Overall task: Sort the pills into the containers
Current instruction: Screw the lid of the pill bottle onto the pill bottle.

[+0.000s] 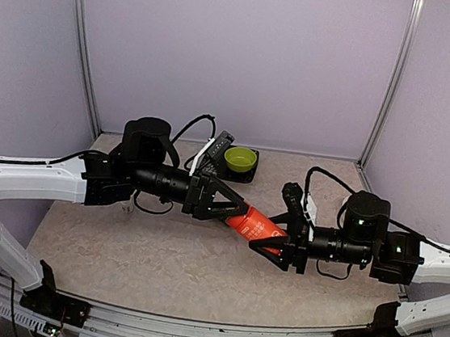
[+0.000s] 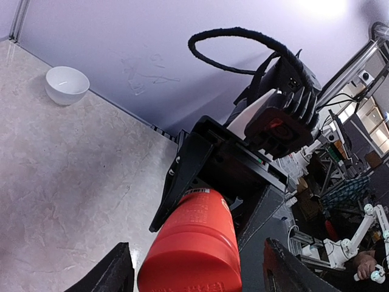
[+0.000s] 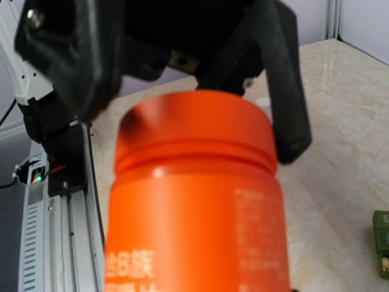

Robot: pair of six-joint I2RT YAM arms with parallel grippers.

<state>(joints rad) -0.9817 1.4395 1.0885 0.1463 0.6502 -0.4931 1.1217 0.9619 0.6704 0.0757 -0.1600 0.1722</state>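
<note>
An orange pill bottle (image 1: 255, 227) hangs tilted above the table between the two arms. My right gripper (image 1: 272, 244) is shut on its body; the bottle (image 3: 194, 201) fills the right wrist view and hides the right fingers there. My left gripper (image 1: 232, 210) surrounds the cap end, open. In the left wrist view both fingers (image 2: 115, 271) stand clear of the bottle (image 2: 194, 243) with a gap on each side. A bit of the dark green containers (image 3: 382, 243) shows on the table at the right edge of the right wrist view. No pills show.
A green bowl (image 1: 241, 159) sits on a black tray (image 1: 250, 176) at the back of the table. A white bowl (image 2: 67, 84) stands by the wall in the left wrist view. Purple walls close in the back and sides.
</note>
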